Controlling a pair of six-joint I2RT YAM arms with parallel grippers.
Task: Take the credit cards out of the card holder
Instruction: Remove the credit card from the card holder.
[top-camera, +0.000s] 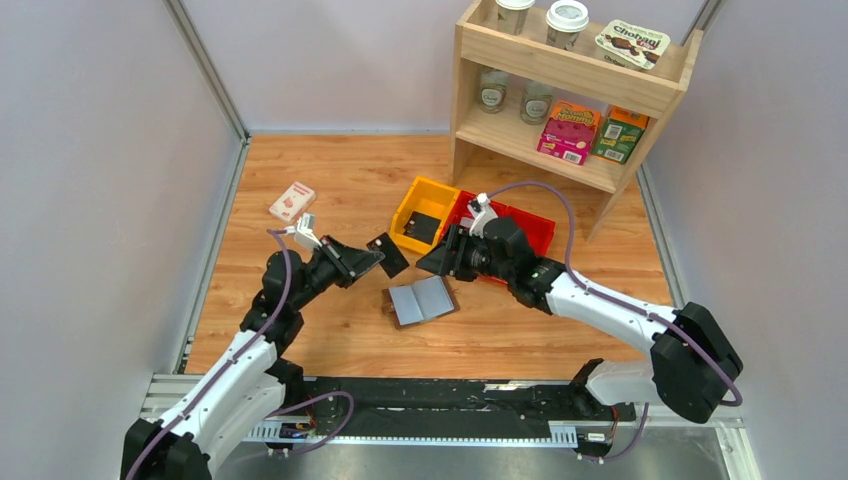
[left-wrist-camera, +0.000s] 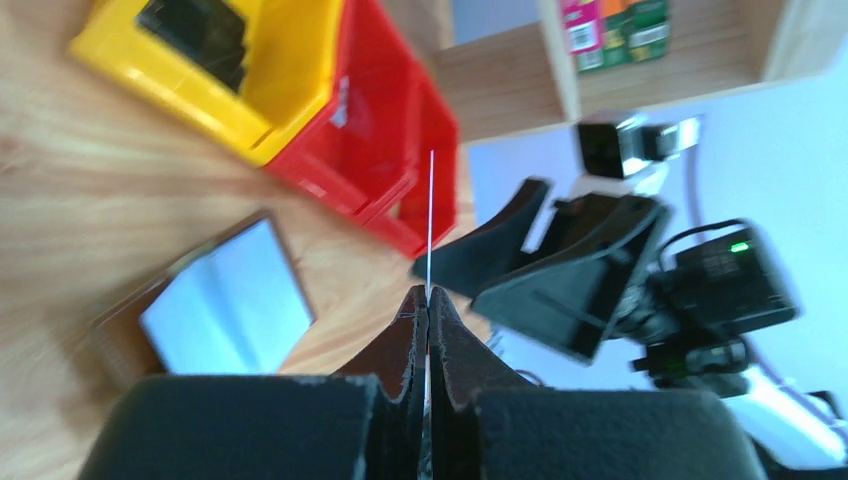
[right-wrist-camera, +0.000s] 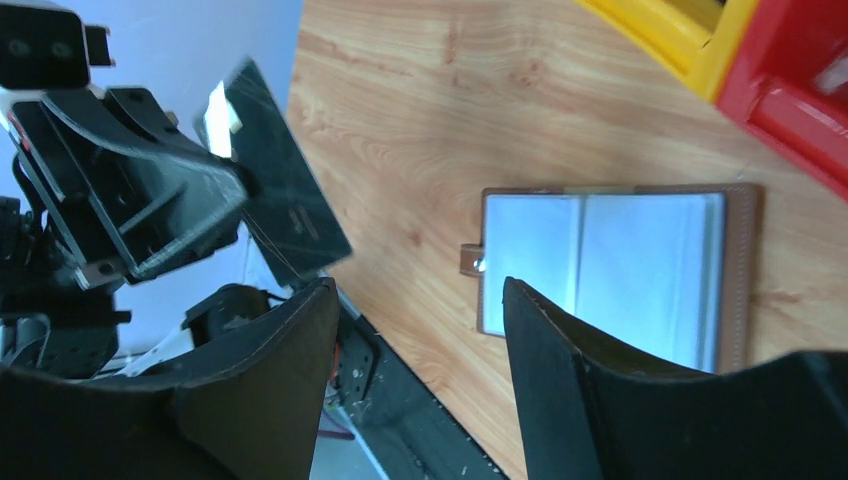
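Observation:
The card holder (top-camera: 421, 300) lies open on the wooden table, grey-blue panels up, brown edges; it also shows in the left wrist view (left-wrist-camera: 222, 298) and the right wrist view (right-wrist-camera: 610, 270). My left gripper (top-camera: 376, 257) is shut on a black credit card (top-camera: 389, 254), held above the table left of the holder; the card shows edge-on as a thin line in the left wrist view (left-wrist-camera: 430, 215) and as a dark rectangle in the right wrist view (right-wrist-camera: 280, 200). My right gripper (top-camera: 447, 255) is open and empty, above the table near the yellow bin, facing the left one.
A yellow bin (top-camera: 425, 215) with a black card inside and a red bin (top-camera: 525, 228) stand behind the holder. A white-and-red small box (top-camera: 292, 201) lies at the back left. A wooden shelf (top-camera: 570, 90) with cups, jars and boxes stands at the back right.

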